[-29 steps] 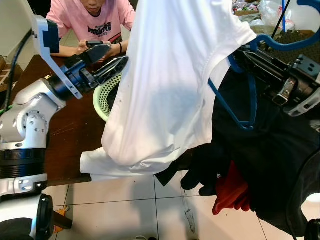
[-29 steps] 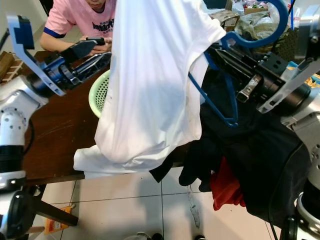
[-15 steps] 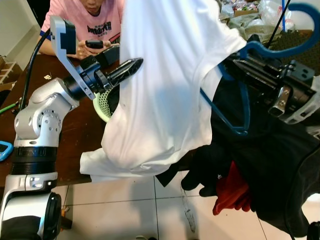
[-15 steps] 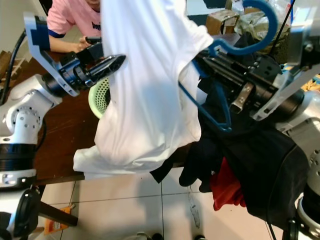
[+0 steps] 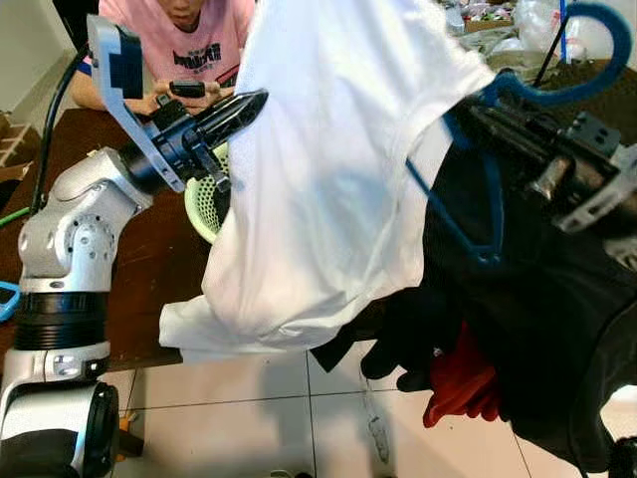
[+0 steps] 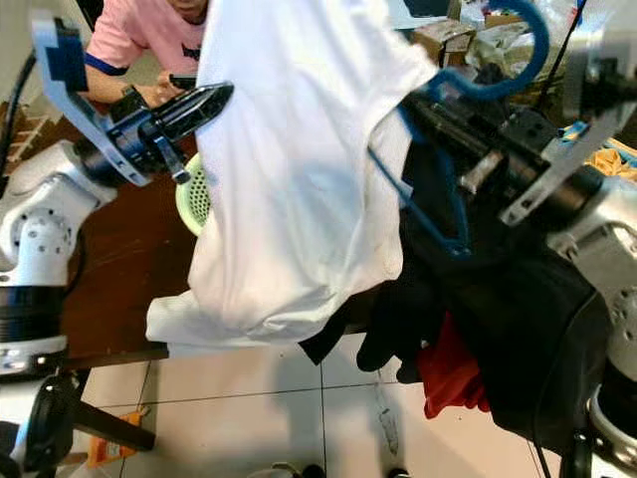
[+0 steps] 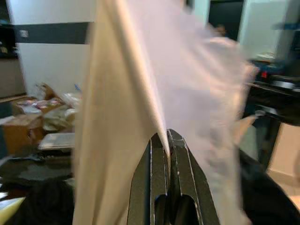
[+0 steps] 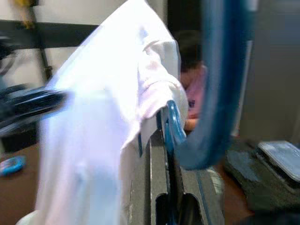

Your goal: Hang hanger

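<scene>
Right tool [image 6: 438,105] is clamping the blue hanger [image 6: 453,214], hook above it, shirt [image 5: 328,169] draped over; left tool [image 5: 249,104] is pinching the shirt's edge, spreading it for hanging.

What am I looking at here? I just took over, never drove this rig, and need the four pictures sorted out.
The two wide pictures come from the humanoid's head, looking down. The two narrow ones look along each wrist's black fingers. The right gripper is shut on a blue hanger that carries a white T-shirt. The left gripper pinches that shirt's edge, fingers closed, as the left wrist view shows. Behind is a dark wooden table with a green basket; a person in pink sits there. Dark clothes hang at the right.
</scene>
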`<state>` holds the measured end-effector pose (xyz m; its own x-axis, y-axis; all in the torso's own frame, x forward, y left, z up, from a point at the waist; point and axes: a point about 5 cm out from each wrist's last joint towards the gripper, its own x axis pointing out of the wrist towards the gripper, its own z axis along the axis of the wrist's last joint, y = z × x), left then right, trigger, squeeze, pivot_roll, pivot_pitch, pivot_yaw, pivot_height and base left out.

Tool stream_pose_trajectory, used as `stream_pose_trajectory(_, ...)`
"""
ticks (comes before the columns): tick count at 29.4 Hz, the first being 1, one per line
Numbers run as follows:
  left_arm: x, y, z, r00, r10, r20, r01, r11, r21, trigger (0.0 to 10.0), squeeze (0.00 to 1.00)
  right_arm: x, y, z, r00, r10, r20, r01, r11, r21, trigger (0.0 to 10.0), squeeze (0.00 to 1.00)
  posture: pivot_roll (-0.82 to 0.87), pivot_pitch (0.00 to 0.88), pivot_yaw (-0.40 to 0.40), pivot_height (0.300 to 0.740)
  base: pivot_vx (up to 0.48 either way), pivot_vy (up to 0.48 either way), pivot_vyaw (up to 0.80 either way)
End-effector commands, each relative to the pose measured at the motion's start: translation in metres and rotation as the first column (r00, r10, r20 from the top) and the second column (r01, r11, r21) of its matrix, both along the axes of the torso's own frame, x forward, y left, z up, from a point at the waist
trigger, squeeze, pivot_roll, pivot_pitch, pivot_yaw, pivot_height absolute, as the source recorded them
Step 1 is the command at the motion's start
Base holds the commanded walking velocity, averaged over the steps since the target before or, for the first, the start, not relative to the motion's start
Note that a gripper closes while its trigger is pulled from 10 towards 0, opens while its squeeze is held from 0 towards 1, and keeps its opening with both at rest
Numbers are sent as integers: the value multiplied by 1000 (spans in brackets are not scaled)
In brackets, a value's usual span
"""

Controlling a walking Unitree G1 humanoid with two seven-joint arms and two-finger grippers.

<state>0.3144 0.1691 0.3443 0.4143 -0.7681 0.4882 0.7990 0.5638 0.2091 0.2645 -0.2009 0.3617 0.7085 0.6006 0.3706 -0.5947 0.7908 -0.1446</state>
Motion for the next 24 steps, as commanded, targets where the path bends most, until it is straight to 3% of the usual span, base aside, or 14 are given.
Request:
stream_pose_trajectory(1, -5, 4, 2, 1000, -6, 3, 6, 1000, 8, 0, 0, 5, -4, 1, 999, -51, -7, 51, 998, 29, 10000, 0, 37, 181, 65, 740, 0, 0, 0)
stream_pose_trajectory(6, -9, 3, 2, 999, -35, 0, 35, 999, 4, 0, 0, 12, -12, 3, 994, -104, -23, 106, 991, 84, 10000, 0, 41, 182, 63, 740, 0, 0, 0)
stream_pose_trajectory(8, -15, 1, 0, 996, -94, -11, 94, 995, 15, 0, 0, 18, -22, 8, 987, -156, -27, 158, 973, 166, 10000, 0, 43, 183, 63, 740, 0, 0, 0)
stream_pose_trajectory(13, -23, -2, -6, 985, -167, -38, 169, 985, 45, 0, 0, 20, -26, 13, 986, -165, -25, 167, 959, 231, 10000, 0, 43, 183, 63, 740, 0, 0, 0)
stream_pose_trajectory(17, -47, -8, -22, 925, -357, -129, 370, 924, 97, 0, 0, 24, -27, 12, 984, -169, -53, 177, 945, 273, 10000, 0, 43, 187, 62, 740, 0, 0, 0)
stream_pose_trajectory(20, -51, -8, -24, 913, -382, -145, 398, 912, 98, 0, 0, 25, -26, 12, 983, -176, -61, 186, 943, 276, 10000, 0, 43, 187, 62, 740, 0, 0, 0)
stream_pose_trajectory(24, -62, -6, -30, 867, -458, -194, 482, 870, 99, 0, 0, 29, -28, 9, 976, -199, -84, 214, 936, 279, 10000, 0, 45, 188, 64, 740, 0, 0, 0)
